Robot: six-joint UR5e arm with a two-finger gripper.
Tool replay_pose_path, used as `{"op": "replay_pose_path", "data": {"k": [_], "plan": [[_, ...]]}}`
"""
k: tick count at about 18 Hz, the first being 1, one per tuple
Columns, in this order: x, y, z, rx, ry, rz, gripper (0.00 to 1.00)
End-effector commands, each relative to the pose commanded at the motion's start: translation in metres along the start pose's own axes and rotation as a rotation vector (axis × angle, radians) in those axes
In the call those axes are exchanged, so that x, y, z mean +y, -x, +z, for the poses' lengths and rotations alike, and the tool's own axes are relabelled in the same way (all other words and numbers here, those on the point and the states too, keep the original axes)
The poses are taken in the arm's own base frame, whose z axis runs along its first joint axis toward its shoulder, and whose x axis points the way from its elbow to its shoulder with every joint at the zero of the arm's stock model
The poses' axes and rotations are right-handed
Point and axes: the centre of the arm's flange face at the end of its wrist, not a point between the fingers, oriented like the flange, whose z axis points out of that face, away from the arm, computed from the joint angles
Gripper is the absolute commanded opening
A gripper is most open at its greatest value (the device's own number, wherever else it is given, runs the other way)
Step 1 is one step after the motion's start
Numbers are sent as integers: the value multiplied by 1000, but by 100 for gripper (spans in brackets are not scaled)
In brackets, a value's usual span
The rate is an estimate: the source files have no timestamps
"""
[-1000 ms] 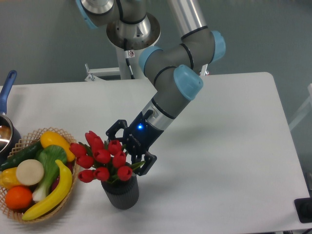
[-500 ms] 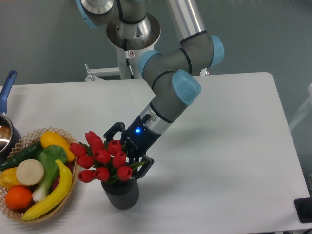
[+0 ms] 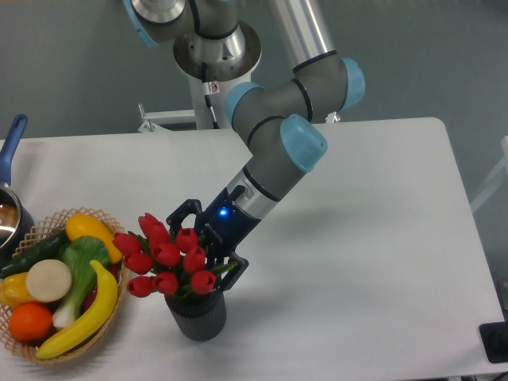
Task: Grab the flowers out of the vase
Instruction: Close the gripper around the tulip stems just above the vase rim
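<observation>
A smooth white table (image 3: 357, 262) with rounded corners fills most of the view, set against a plain grey-green wall. A robot arm (image 3: 274, 151) of silver tubes and grey joints with glossy light-blue caps reaches down from the table's far edge toward its front-left area. By the left edge, near the front corner, sits a round woven wicker basket (image 3: 48, 337) heaped with smooth plastic produce: a curved yellow banana, an orange, a dark green cucumber, a yellow pepper and a pale round disc. Behind it, at the left edge, part of a dark pan (image 3: 9, 206) with a blue handle shows. Just right of the basket, near the front edge, stands the vase (image 3: 197, 313), a short dark grey cylinder with fine vertical ribs. The flowers (image 3: 167, 255), rounded red tulip heads with green leaves, rise from it and lean left toward the basket. The black gripper (image 3: 208, 240), a small blue light glowing on its wrist, has its jaws spread open on either side of the bunch's right part, just above the vase rim, not closed on it.
</observation>
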Motion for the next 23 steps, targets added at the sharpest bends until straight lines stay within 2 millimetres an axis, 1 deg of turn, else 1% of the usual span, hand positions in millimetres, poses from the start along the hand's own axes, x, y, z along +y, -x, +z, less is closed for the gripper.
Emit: {"op": "replay_pose_path", "data": {"k": [1, 3, 8, 11, 12, 20, 23], "plan": [[-1, 0, 0, -1, 0, 1, 92], [-2, 1, -1, -3, -1, 4, 85], [-1, 2, -2, -4, -1, 1, 63], [-5, 3, -4, -9, -4, -7, 53], [-6, 3, -4, -10, -5, -15, 47], [-9, 4, -8, -16, -7, -19, 45], [-12, 4, -13, -16, -29, -19, 45]]}}
